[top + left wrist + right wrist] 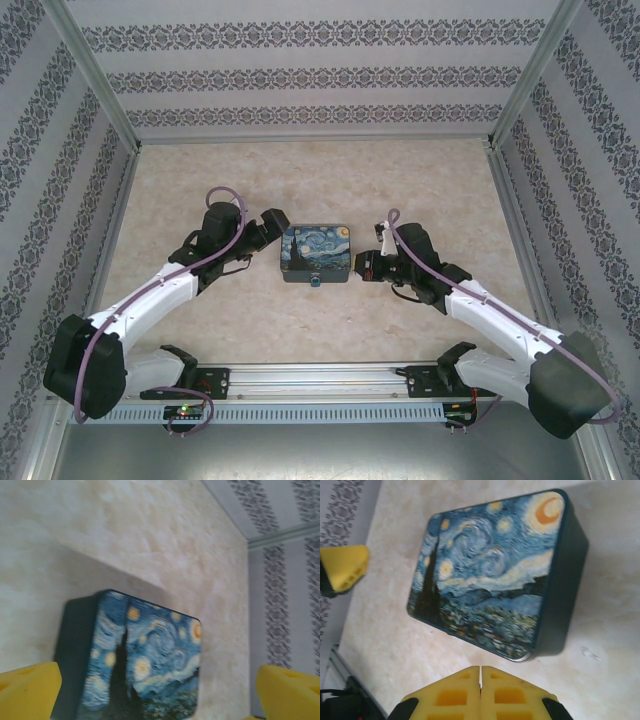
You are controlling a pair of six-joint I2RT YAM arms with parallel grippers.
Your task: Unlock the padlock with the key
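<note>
A tiny blue-teal padlock (314,284) hangs at the middle of the near side of a painted box (316,253). By the box's near right corner a small grey sliver (590,653) lies on the table; it looks like the key, though it is too faint to be sure. My left gripper (270,231) sits at the box's far left corner. Its yellow fingers (30,690) stand wide open, with the box lid (145,660) between them in the left wrist view. My right gripper (480,672) is shut just off the box's right end, fingertips pressed together with nothing showing between them.
The box with the blue-yellow swirly lid (490,570) stands in the middle of the marbled table (320,180). Patterned walls close in the back and both sides. A metal rail (320,385) with both arm bases runs along the near edge.
</note>
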